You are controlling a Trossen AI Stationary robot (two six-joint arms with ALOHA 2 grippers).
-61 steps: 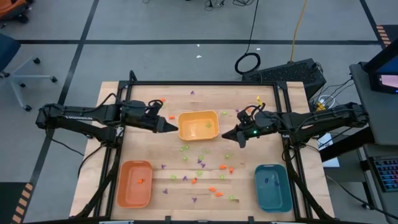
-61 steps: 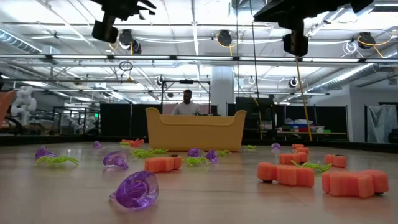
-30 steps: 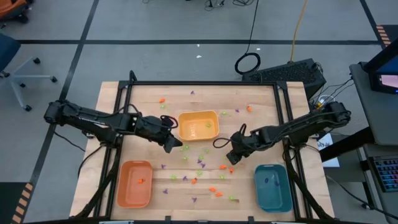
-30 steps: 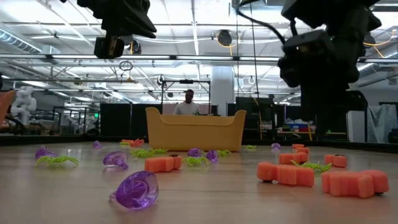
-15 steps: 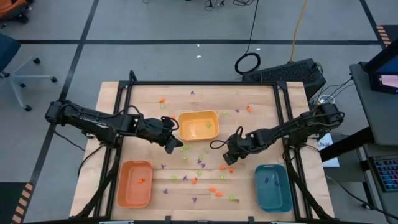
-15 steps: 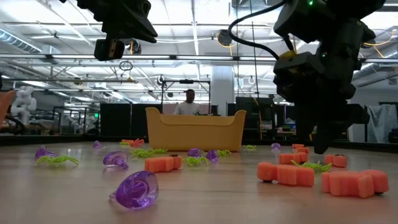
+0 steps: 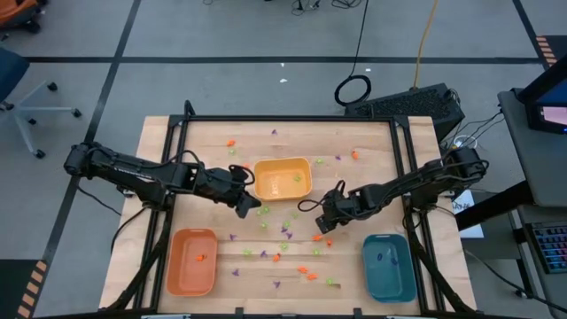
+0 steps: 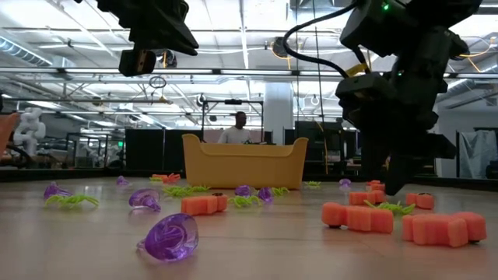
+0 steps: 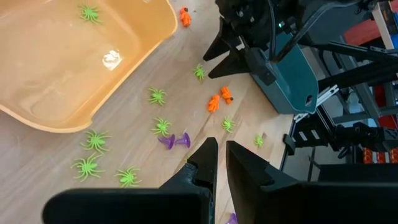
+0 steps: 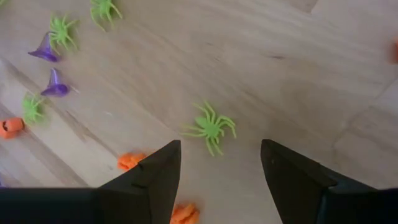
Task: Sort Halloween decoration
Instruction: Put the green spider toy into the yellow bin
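On the wooden table (image 7: 204,133) seen from above, the Halloween decoration (image 7: 285,232) lies scattered as tiny orange, green and purple pieces, mostly in the middle between the three trays. The yellow tray (image 7: 283,178) sits near the centre, the orange tray (image 7: 191,260) at the near left with one orange piece inside, the teal tray (image 7: 389,267) at the near right with two purple pieces inside. The left gripper (image 7: 250,207) hangs just beside the yellow tray's left corner, clenched, with nothing seen in it. The right gripper (image 7: 324,224) is low over the scattered pieces, between the yellow and teal trays.

At table height, purple pieces (image 8: 168,236) lie nearest, with orange pieces (image 8: 359,218) to the right and green spiders (image 8: 71,200) farther back in front of the yellow tray (image 8: 244,162). The right gripper (image 8: 389,183) hangs close above the orange pieces; a person (image 8: 239,130) stands beyond the tray.

From the left wrist, the left gripper (image 9: 220,149) has its fingers nearly together and empty, above green spiders (image 9: 91,154) and purple hats (image 9: 175,140) beside the yellow tray (image 9: 140,53), which holds one green spider.

From the right wrist, the right gripper (image 10: 220,152) is about half open, with a green spider (image 10: 210,128) lying on the wood between its fingers (image 10: 158,169), untouched
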